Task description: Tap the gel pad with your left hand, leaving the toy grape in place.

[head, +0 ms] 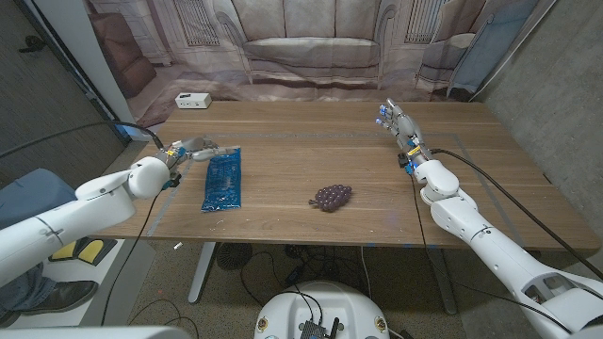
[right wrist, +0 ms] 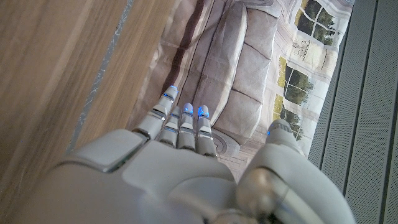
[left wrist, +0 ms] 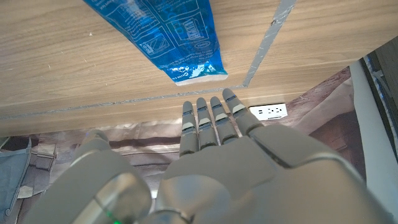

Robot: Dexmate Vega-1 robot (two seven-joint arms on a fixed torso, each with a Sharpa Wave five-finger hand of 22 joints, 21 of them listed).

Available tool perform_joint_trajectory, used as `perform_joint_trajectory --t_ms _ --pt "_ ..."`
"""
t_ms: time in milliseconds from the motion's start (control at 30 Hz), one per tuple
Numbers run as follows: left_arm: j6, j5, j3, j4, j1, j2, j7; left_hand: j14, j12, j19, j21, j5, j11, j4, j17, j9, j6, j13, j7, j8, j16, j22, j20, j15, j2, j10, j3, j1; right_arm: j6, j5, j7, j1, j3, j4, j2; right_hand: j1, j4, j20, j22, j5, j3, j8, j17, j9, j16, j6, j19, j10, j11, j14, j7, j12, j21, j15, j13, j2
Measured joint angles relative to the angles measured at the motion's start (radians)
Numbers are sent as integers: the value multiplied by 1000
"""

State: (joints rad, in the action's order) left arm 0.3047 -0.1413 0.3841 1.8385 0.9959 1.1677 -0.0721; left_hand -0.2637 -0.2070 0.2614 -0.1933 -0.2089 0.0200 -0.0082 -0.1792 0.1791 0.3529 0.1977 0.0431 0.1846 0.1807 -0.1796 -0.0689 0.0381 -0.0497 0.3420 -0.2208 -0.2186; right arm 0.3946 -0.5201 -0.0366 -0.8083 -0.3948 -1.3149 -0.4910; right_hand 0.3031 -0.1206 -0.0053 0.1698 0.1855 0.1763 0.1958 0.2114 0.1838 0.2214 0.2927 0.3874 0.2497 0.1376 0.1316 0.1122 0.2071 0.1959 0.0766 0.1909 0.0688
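Observation:
The blue gel pad (head: 222, 179) lies lengthwise on the left half of the wooden table (head: 311, 155). My left hand (head: 193, 149) hovers beside the pad's far left corner with its fingers stretched out and nothing in it. In the left wrist view those fingers (left wrist: 210, 118) stop just short of the pad's end (left wrist: 168, 34), and I see a gap between them and the pad. The purple toy grape (head: 331, 196) sits near the table's middle, well right of the pad. My right hand (head: 396, 121) is held over the far right of the table, fingers straight and empty, and so it appears in its own wrist view (right wrist: 180, 130).
A white power strip (head: 192, 100) lies at the far left corner of the table, also visible beyond my left fingers (left wrist: 268, 111). Grey tape lines (left wrist: 267, 43) mark the tabletop. A printed sofa backdrop (head: 311, 42) hangs behind the table.

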Motion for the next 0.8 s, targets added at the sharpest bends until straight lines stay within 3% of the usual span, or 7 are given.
perform_joint_trajectory --t_ms 167,433,800 --pt "0 -4 18 -9 -19 -2 20 9 8 -15 2 0 16 4 0 0 -14 0 -4 -4 0 0 -15 7 5 -26 4 5 -3 1 -5 -4 0 -4 0 0 0 5 0 0 0 0 0 0 0 0 -5 0 0 0 0 0 -1 0 0 0" --pt "-10 -14 47 -28 -50 -12 58 9 8 -11 2 0 19 1 0 0 -23 0 13 -4 0 0 -1 7 5 -22 7 5 -8 1 -6 -5 -1 -8 0 0 0 5 0 0 0 0 0 0 0 0 -5 0 0 -5 0 -4 -4 5 2 0" --pt "-12 -39 87 -48 -94 -26 106 12 3 -11 2 0 5 0 0 0 -28 0 -1 -4 0 3 -1 3 5 -15 8 5 -20 -2 -11 -16 0 -23 -7 0 -4 4 0 0 4 0 0 0 0 0 -15 0 0 -5 0 -4 -4 5 2 0"
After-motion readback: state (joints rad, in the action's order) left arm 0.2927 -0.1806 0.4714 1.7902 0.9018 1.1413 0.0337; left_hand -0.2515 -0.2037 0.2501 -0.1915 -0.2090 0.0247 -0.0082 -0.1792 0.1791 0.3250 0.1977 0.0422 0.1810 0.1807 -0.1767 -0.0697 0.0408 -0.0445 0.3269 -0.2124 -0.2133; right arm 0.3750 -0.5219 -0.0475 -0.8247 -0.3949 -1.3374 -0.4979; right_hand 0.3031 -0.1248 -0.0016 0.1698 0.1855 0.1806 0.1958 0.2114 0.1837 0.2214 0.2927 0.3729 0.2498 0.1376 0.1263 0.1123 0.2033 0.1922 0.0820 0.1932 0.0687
